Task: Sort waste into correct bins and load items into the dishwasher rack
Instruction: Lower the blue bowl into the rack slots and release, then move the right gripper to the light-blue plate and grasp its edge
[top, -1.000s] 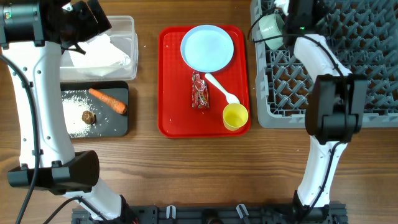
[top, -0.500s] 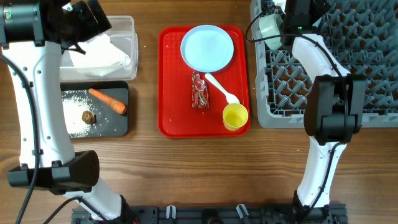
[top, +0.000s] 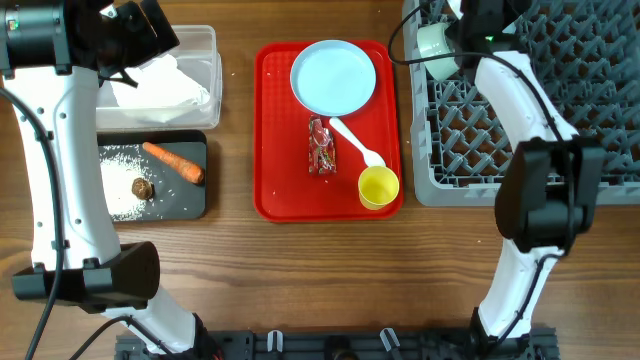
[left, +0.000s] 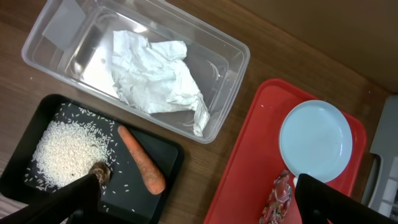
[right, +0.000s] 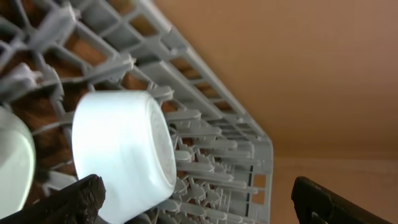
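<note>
Right wrist view: my right claw is spread wide, holding nothing. The small pale mint bowl lies tipped on its side just ahead of it, propped in the pegged grey plastic grid rack. I judge the tilt is for draining.

Overhead camera looks straight down on the table. Left wrist camera, high at 10 o'clock, shares its clear tub and plate; right wrist camera, at 1 o'clock, hugs the rack.

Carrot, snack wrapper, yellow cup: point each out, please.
carrot (top: 173, 162), overhead view, middle of its body.
snack wrapper (top: 321, 146), overhead view, centre of the wrapper.
yellow cup (top: 378, 187), overhead view, its open mouth.
</note>
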